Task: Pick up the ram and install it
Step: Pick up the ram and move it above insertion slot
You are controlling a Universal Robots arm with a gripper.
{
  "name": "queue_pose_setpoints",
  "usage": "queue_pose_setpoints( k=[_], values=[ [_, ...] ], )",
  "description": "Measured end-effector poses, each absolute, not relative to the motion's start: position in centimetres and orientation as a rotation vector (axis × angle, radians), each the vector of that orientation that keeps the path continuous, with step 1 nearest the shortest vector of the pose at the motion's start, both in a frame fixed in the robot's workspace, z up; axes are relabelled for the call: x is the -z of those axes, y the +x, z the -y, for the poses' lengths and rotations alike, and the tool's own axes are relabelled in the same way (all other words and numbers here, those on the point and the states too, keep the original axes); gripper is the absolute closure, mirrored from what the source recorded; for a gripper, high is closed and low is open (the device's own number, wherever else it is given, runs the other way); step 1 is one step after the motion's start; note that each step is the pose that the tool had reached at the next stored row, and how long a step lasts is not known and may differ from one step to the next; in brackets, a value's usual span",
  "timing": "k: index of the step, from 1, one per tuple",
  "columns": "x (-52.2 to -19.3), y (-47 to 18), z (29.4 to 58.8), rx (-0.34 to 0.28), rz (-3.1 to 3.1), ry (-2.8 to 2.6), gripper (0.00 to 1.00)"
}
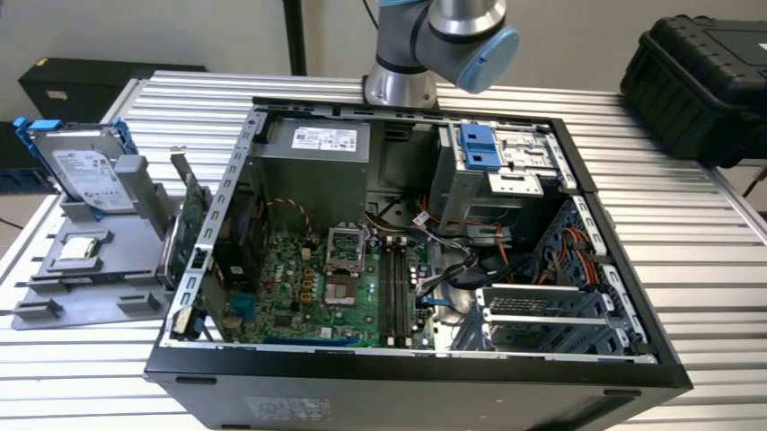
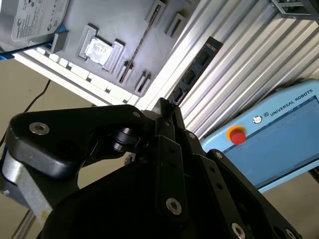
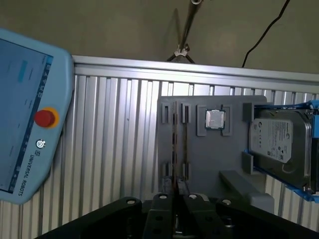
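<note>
While the arm [image 1: 437,36] runs out of the top middle of the exterior view, status left to right:

parts holder: grey parts holder [image 1: 60,278] at the exterior view's left, on the slatted table [image 1: 671,206]. Its slots and ledges stand parts on edge, likely so a free edge is open to a grab from above.
hard drive: blue-framed hard drive [image 1: 90,171], propped upright at the holder's upper left.
processor: processor [image 1: 78,248] flat in its pocket, just below the drive in frame.
expansion card: expansion card [image 1: 189,215] on edge at the holder's right side, just beside the case wall.
case: case [image 1: 408,377] centre frame, on its side, panel off, motherboard [image 1: 287,278] facing up. My read: laid so for straight-down access to the memory slots [image 1: 390,287] right of board centre.
carry case: black carry case [image 1: 707,81], upper right, well apart.
ram: ram [image 2: 197,67] in the second wrist view, chip side showing, running on past the fingertips over the table slats. Clear of the holder, not in the case.
gripper: gripper [image 2: 168,107] in both wrist views, jaws pinched flat on the ram. Can't tell where along its length the pinch sits.
teach pendant: pale blue teach pendant [image 3: 25,114], near the table edge.
</note>
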State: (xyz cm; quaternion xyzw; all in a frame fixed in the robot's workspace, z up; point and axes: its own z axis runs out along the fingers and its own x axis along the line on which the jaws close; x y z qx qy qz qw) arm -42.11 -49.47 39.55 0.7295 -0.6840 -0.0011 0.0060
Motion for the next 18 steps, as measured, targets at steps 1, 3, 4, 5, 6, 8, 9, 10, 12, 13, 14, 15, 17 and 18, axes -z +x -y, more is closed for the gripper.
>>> queue_pose_setpoints(
  k=[1, 3, 4, 5, 6, 8, 9, 10, 12, 13, 14, 15, 17, 18],
  values=[
    [-39.6, -42.1, 49.5, 0.004, 2.141, 2.283, 1.0],
    [-39.6, -41.7, 49.5, 0.003, 2.141, 2.283, 1.0],
    [-39.6, -41.4, 49.5, 0.003, 2.141, 2.283, 1.0],
    [-39.6, -41.2, 49.5, 0.003, 2.141, 2.283, 1.0],
    [-39.5, -41.0, 49.5, 0.003, 2.141, 2.283, 1.0],
    [-39.6, -40.6, 49.5, 0.003, 2.141, 2.283, 1.0],
    [-39.5, -40.4, 49.5, 0.003, 2.141, 2.283, 1.0],
    [-39.6, -40.2, 49.5, 0.003, 2.141, 2.283, 1.0],
    [-39.6, -39.8, 49.5, 0.003, 2.141, 2.283, 1.0],
    [-39.5, -39.6, 49.5, 0.003, 2.141, 2.283, 1.0],
    [-39.6, -39.4, 49.5, 0.003, 2.141, 2.283, 1.0],
    [-39.6, -39.2, 49.5, 0.003, 2.141, 2.283, 1.0],
    [-39.6, -38.8, 49.5, 0.003, 2.141, 2.283, 1.0],
    [-39.5, -38.6, 49.5, 0.003, 2.141, 2.283, 1.0]
  ],
)
